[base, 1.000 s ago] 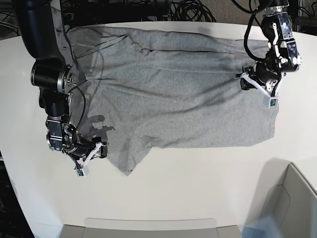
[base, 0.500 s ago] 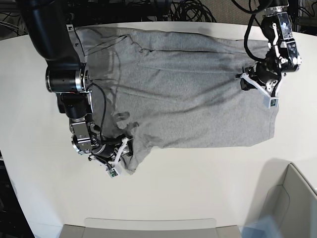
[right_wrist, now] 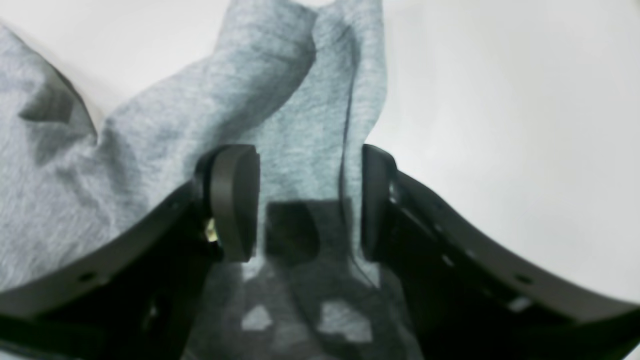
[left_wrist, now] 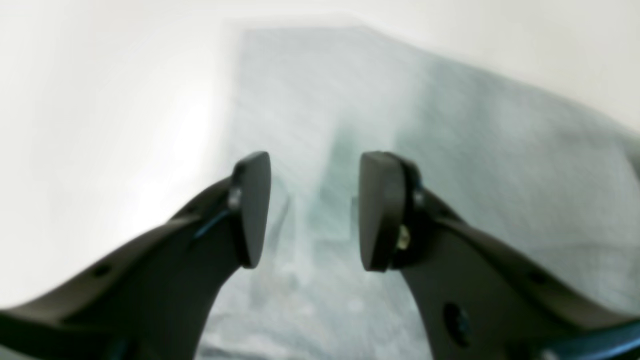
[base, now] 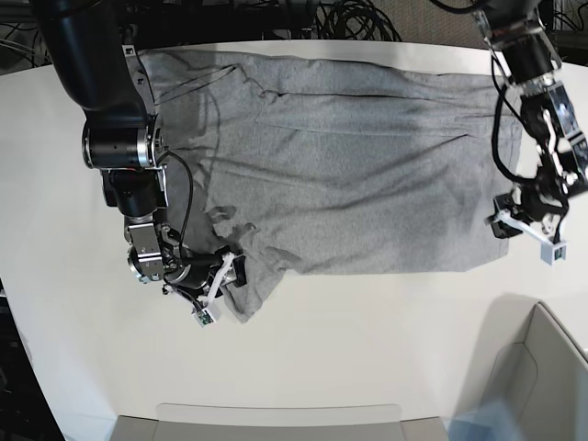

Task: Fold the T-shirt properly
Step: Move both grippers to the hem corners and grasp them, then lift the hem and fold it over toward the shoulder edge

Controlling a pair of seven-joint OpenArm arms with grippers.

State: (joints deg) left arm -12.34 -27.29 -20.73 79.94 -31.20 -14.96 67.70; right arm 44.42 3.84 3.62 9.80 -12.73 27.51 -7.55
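Observation:
The heather-grey T-shirt (base: 349, 165) lies spread on the white table (base: 386, 340), plain side up, with no lettering in view. My right gripper (base: 226, 277) is at the shirt's near-left sleeve tip (base: 255, 287). In the right wrist view the right gripper (right_wrist: 305, 205) is open, its pads (right_wrist: 235, 200) straddling a raised fold of grey sleeve (right_wrist: 300, 100). My left gripper (base: 525, 235) is at the shirt's near-right hem corner. In the blurred left wrist view the left gripper (left_wrist: 315, 210) is open over the grey cloth (left_wrist: 400, 150), whose edge lies just to its left.
A grey bin (base: 551, 367) stands at the near right corner and a grey tray (base: 276, 418) at the near edge. Black cables (base: 349, 18) lie behind the table's far edge. The right arm's dark column (base: 101, 83) overhangs the shirt's left side.
My left gripper has moved from the middle of the shirt's right edge to its near-right corner. My right gripper moved right onto the sleeve tip and has bunched it inward.

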